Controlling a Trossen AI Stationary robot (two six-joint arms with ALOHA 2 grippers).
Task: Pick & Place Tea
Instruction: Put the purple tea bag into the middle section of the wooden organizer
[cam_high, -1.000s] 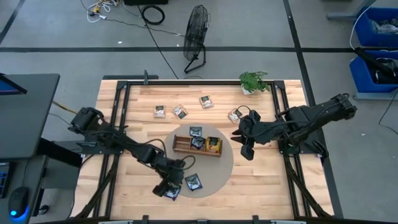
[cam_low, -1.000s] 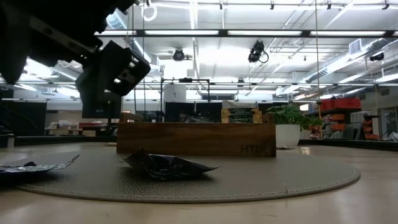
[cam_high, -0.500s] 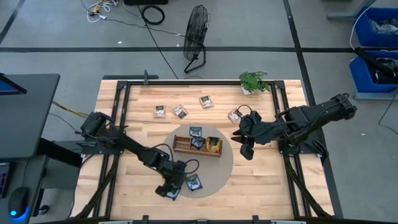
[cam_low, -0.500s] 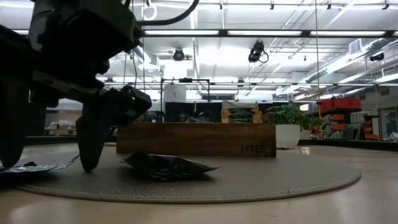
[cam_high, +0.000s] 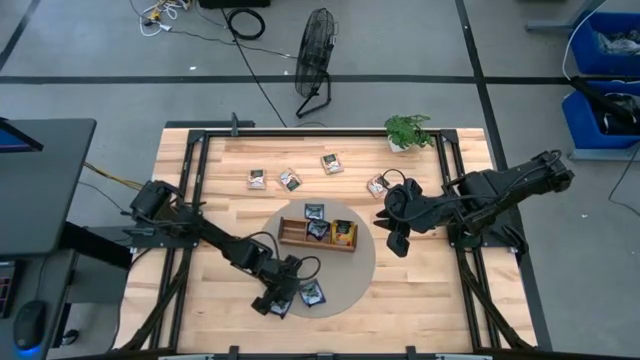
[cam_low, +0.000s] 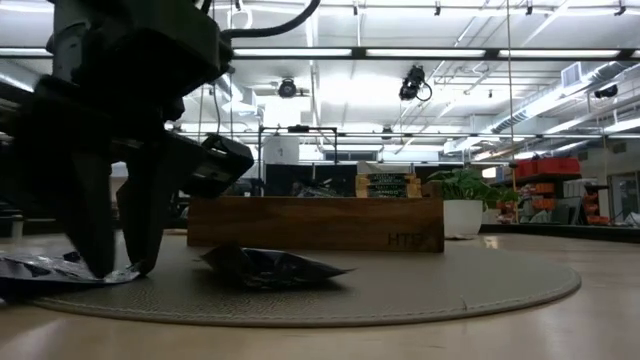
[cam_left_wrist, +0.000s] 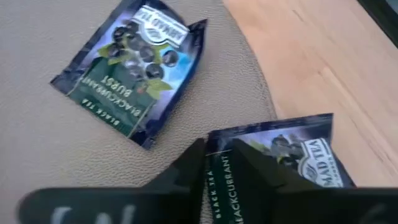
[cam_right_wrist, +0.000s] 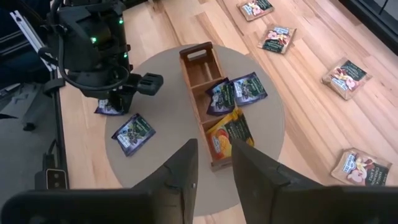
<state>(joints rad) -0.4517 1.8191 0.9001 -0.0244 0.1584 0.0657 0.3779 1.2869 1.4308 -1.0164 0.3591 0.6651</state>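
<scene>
The tea is small flat packets. One dark blue packet lies across the near left rim of the round mat, and my left gripper stands on it, shut. A second dark blue packet lies flat on the mat beside it. The wooden tray at the mat's middle holds one dark blue packet and an orange one. Several white-and-brown packets lie on the far table. My right gripper hangs open above the mat's right rim, holding nothing. My left gripper pinches the dark blue packet between its two fingers at one side edge. The fingers come from above and point down. The packet stays down, partly on the mat's rim and partly on the bare wood.
A small potted plant stands at the table's far right. Black frame rails run along the table's left and right sides. Bare wood lies near the front edge on both sides of the mat.
My left gripper has gone down to the mat's near left rim with its fingers spread over the dark blue packet, then shut on the packet's edge. The packet has stayed on the mat.
</scene>
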